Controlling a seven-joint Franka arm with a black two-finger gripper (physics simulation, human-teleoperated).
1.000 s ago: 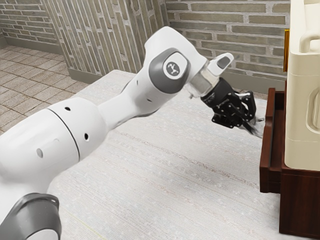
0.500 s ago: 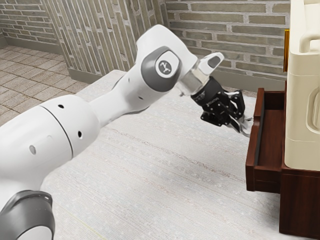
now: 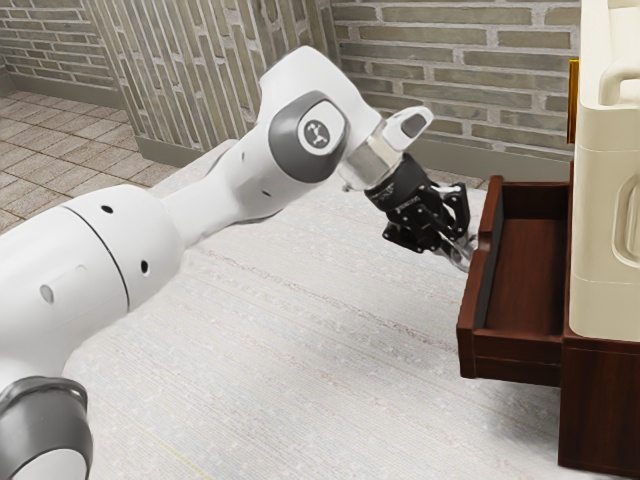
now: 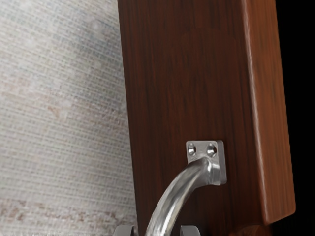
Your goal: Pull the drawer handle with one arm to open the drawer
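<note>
My gripper [image 3: 460, 250] pinches the curved metal handle [image 4: 178, 189] on the wooden drawer front [image 4: 206, 73], though a crooked pull could slip it loose.

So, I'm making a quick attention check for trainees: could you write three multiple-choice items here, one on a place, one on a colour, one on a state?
1. The drawer is:
A) fully shut
B) open
C) lying loose on the floor

2. The handle is:
A) silver
B) red
C) green

3. The cream container stands:
A) in the drawer
B) on the tiled floor
C) on the cabinet

Key:
1 B: the exterior view shows its inside, out in front of the cabinet.
2 A: the wrist view shows shiny, silvery metal.
3 C: its base meets the cabinet's top in the exterior view.
</note>
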